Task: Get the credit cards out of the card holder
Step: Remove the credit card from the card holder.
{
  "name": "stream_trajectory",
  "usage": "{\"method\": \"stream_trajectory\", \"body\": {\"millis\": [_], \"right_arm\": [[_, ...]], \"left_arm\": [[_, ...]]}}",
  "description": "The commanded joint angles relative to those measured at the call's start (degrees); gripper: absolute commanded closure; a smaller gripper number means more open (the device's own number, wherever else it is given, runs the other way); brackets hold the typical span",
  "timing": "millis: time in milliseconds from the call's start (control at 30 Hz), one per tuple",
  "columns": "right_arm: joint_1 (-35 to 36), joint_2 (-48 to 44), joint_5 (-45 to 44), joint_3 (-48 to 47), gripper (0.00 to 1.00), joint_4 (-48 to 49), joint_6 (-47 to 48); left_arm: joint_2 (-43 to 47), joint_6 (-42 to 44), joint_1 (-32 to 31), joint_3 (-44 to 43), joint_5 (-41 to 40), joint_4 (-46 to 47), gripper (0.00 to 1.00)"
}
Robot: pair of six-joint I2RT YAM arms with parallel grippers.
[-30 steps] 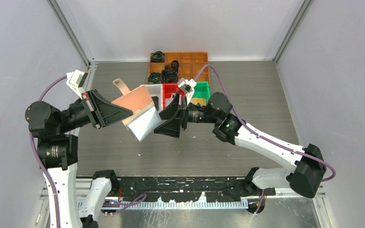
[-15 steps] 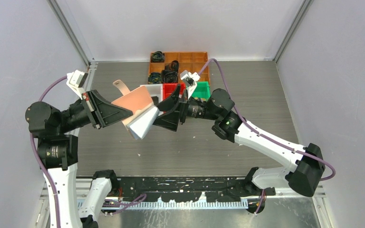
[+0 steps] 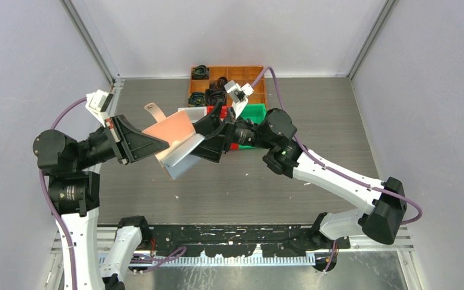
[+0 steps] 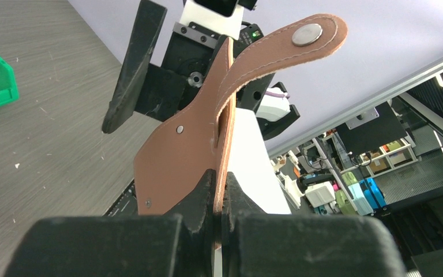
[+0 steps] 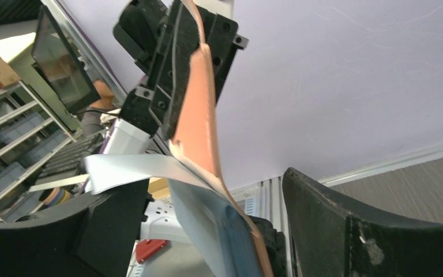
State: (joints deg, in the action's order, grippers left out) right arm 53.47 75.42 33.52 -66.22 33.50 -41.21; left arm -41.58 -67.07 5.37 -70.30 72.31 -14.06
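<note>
Both grippers (image 3: pixel 157 145) (image 3: pixel 202 142) meet mid-air at the raised card holder (image 3: pixel 169 130)

A grey wood-grain tabletop (image 3: pixel 338 115) fills the centre of the frame — plain pale walls (image 3: pixel 229 30) enclose it, with metal corner rails (image 3: pixel 90 42) at upper left and right.

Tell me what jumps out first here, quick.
The tan card holder held in mid-air above the table's middle, clamped by the left gripper. The right gripper comes in from the right, jaws open around the whitish plastic sleeves of the holder. Behind them stand coloured bins.
</note>
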Motion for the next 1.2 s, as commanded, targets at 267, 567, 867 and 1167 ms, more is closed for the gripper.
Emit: {"method": "stream_trajectory", "body": {"millis": [267, 567, 867, 1167], "right_arm": [[0.2, 2.3, -0.9, -6.0, 0.6, 6.4, -10.8], [0.1, -0.3, -5.0, -6.2, 0.87, -1.4, -9.4], [0.1, -0.8, -7.8, -6.0, 0.99, -4.5, -8.8], [0.8, 0.7, -6.5, -8.6, 0.99, -5.4, -9.4]], "left_arm": [[1.4, 4.2, -0.1, -0.2, 0.6, -0.3, 0.97], [1.1, 14.9, -0.2, -5.9, -0.9, -9.7, 0.19], [3.9, 33.4, -0.1, -5.0, -1.6, -22.2, 0.34], [6.4, 57.0, -0.2, -2.6, -6.6, -36.1, 0.45]]}}
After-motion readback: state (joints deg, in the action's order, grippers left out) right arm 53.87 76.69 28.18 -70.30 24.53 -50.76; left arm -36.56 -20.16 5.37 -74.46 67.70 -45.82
